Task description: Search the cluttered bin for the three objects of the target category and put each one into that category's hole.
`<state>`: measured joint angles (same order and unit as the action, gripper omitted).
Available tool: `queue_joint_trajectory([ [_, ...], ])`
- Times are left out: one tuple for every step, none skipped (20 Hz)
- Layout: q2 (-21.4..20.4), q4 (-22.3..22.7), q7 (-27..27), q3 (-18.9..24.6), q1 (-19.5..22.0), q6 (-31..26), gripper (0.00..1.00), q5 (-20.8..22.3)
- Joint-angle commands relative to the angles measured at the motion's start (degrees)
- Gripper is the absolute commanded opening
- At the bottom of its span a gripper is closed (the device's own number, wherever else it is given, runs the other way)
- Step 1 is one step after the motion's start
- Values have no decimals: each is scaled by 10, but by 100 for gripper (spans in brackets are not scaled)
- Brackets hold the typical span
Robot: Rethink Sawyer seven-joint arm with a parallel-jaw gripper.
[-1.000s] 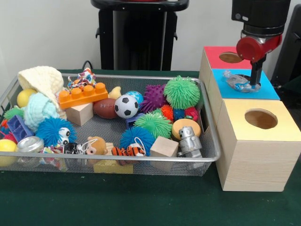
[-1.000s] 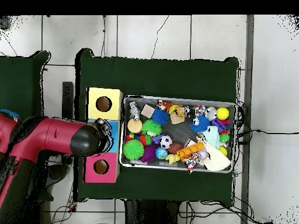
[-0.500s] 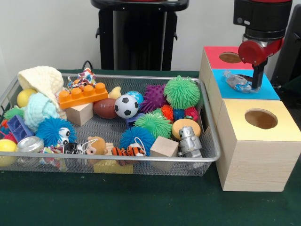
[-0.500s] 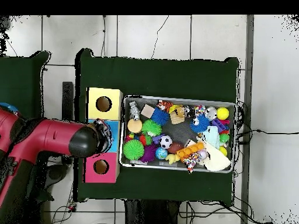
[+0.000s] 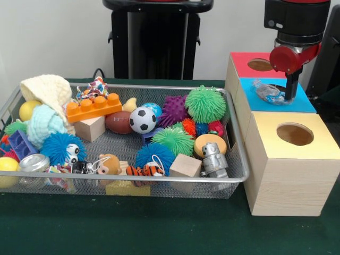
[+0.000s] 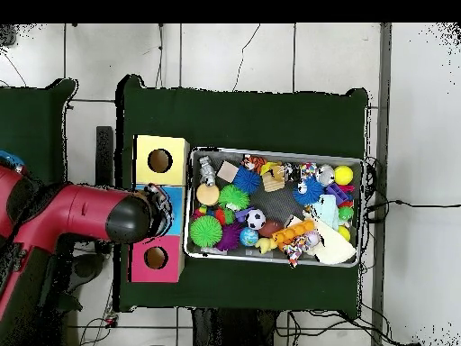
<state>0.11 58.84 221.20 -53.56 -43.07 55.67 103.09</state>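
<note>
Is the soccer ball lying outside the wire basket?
No, the soccer ball lies inside the wire basket, among the other toys, beside the brown football.

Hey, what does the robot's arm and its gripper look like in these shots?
The arm is thick and rounded, red with black sections; from above it ends in a black dome. In the front view a black cylindrical wrist carries a red rounded joint, and a slim dark gripper hangs below it.
</note>
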Motion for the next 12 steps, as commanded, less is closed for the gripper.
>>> queue_joint_trajectory([
  [43,14,38,81,8,-31,0,-40],
  [43,13,39,81,7,-32,0,-41],
  [44,13,40,81,7,-33,0,-41],
  [45,12,42,81,6,-33,0,-41],
  [47,11,45,81,6,-34,0,-41],
  [48,11,48,81,5,-35,0,-42],
  [53,9,55,79,2,-42,0,-44],
  [58,8,61,79,-1,-49,0,-46],
  [61,7,64,79,-2,-53,0,-47],
  [64,6,67,78,-4,-57,0,-49],
  [65,4,69,78,-4,-56,0,-49],
  [66,4,70,78,-4,-53,0,-48],
])
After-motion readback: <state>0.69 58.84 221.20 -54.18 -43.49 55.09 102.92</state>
